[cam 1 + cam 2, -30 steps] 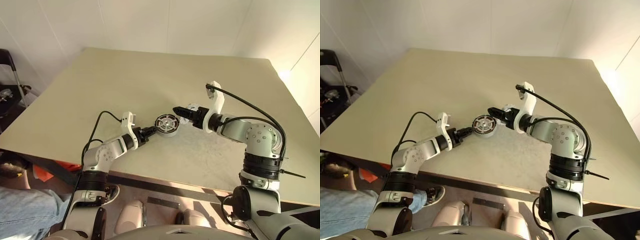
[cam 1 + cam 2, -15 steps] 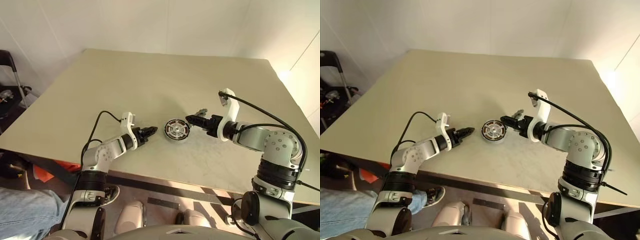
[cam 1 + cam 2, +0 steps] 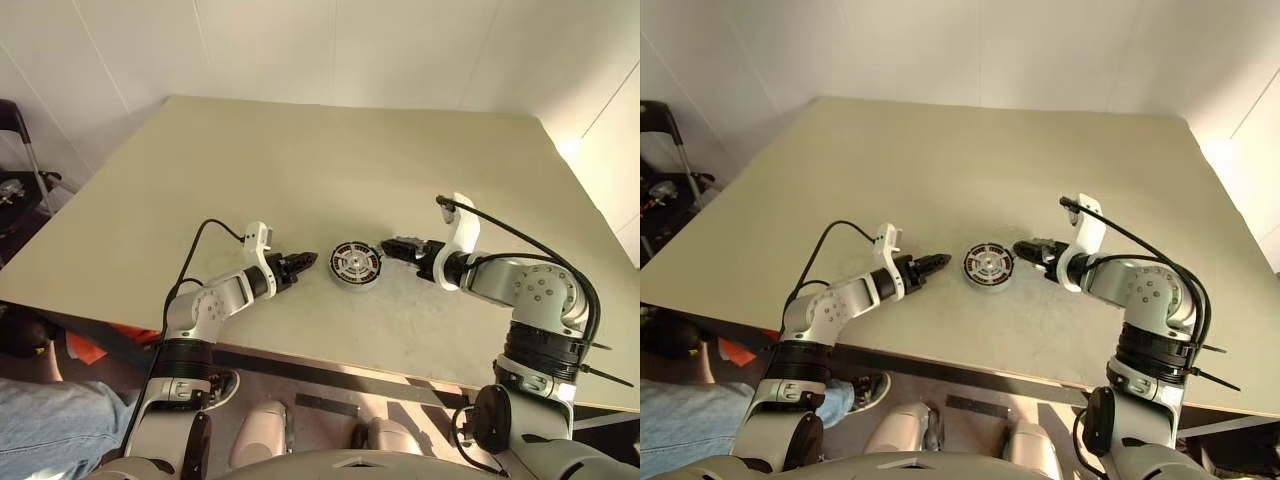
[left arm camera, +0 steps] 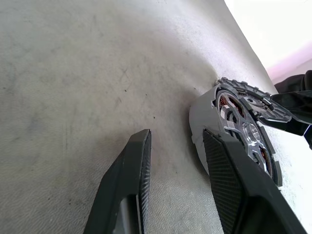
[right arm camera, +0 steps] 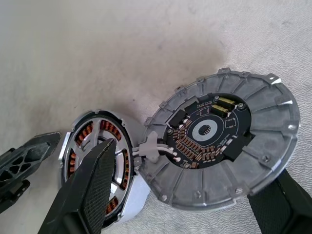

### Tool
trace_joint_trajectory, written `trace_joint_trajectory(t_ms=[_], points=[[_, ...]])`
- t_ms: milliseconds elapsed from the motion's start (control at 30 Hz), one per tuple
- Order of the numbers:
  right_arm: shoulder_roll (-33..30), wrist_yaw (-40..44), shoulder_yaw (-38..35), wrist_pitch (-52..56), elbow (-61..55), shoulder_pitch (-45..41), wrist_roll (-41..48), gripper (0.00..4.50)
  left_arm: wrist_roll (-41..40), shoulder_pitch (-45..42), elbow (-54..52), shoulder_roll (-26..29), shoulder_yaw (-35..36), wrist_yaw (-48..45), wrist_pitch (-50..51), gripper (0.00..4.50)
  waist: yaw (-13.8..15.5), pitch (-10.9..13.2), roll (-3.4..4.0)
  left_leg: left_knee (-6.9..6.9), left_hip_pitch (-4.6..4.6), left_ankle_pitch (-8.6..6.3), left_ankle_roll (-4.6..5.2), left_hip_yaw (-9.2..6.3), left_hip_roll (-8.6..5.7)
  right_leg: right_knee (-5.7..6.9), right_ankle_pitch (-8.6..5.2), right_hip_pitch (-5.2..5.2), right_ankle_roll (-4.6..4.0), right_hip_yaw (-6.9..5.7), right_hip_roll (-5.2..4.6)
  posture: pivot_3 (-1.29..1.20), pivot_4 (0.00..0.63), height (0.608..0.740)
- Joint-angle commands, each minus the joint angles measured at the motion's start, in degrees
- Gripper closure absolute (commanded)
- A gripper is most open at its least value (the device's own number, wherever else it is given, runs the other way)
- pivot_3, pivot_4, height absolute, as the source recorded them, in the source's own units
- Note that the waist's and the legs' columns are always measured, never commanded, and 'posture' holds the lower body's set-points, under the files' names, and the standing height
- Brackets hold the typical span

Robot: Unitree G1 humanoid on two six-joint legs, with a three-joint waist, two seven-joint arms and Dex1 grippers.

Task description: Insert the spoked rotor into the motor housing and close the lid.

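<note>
The motor housing, a silver-rimmed ring, lies on the table between my two grippers. The spoked rotor sits inside it, pale spokes over coppery windings. My left gripper is open just left of the housing wall, with nothing between its fingers. My right gripper is open on the housing's right side. The lid, a ribbed grey disc with a circuit board on its face, leans beside the housing between the right fingers, joined to it by white wires. One right finger lies across the rotor, apart from the lid's rim.
The beige table stretches far beyond the parts; its front edge runs close below both arms. A person's leg in jeans shows at lower left, and a black frame stands at the left.
The housing has shifted to the right, away from the left fingertips that touched it. My right gripper has drawn back to the right and lower. The left arm has stayed still.
</note>
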Motion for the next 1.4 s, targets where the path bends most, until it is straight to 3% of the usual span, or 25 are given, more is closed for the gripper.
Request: trace_joint_trajectory(t_ms=[33,133,600,1033,1400], points=[[0.34,0.41,-0.05,-1.89,-0.53,-1.32,-1.12,1.0,0.07,-0.88,-1.26,0.34,-0.22,-0.53,-0.61,2.73,0.01,0.0,0.0,0.0,0.0,0.0,0.0,0.0,0.0,0.0,0.0,0.01,0.0,0.0,0.0,0.0,0.0,0.74],[0.6,1.5,-0.3,-3.11,-0.54,-1.94,-1.14,2.01,0.35,-0.63,-1.3,0.17,-0.53,-0.52,-0.7,2.73,0.01,0.0,0.0,0.01,0.02,0.0,0.0,0.0,0.0,0.0,0.0,0.02,0.0,0.0,0.0,0.0,0.0,0.74],[0.83,3.69,-0.52,-4.84,0.02,-2.47,-1.33,2.01,0.98,-0.8,-0.99,0.54,-0.96,-0.82,-0.67,2.73,0.0,0.0,0.0,0.01,0.02,0.0,0.01,0.0,0.0,0.01,0.01,0.03,-0.01,0.0,0.0,0.0,0.0,0.74],[-4.37,13.74,8.92,-11.06,-9.02,3.14,-1.12,2.01,1.35,-1.12,-0.48,0.89,-1.33,-1.33,-1.0,2.73,0.05,-0.01,-0.01,0.06,0.05,-0.02,0.05,0.0,0.0,0.0,0.0,0.08,0.01,0.0,0.0,0.0,0.0,0.74],[-4.13,9.67,10.23,-14.04,-2.98,1.67,-6.9,2.01,2.0,-1.35,-0.22,0.77,-1.37,-1.67,-1.1,2.73,0.02,-0.02,-0.03,0.11,0.03,-0.03,0.09,0.0,0.0,0.01,0.01,0.09,-0.01,0.0,0.0,0.0,0.0,0.74]])
